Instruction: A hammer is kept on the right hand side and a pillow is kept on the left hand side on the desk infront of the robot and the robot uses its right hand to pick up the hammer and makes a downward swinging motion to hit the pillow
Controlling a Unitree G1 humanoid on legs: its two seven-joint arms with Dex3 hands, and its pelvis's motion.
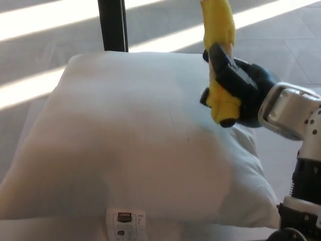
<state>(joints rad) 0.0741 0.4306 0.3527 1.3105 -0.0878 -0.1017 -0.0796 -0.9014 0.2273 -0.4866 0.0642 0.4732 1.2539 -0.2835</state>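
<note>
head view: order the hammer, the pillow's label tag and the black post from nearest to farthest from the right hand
1. The yellow hammer, gripped in the right hand above the pillow's right side.
2. The black post, upper left, behind the pillow.
3. The label tag, at the pillow's near bottom edge.

Post and tag are fairly close; the tag looks slightly farther.

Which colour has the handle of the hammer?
Yellow; the hammer handle shows in the head view, held by the right robot hand.

The white desk (271, 150) shows only as pale strips along the pillow's right, left and near edges. 1 large white pillow (135, 145) lies flat on it, its label at the near edge.
</note>
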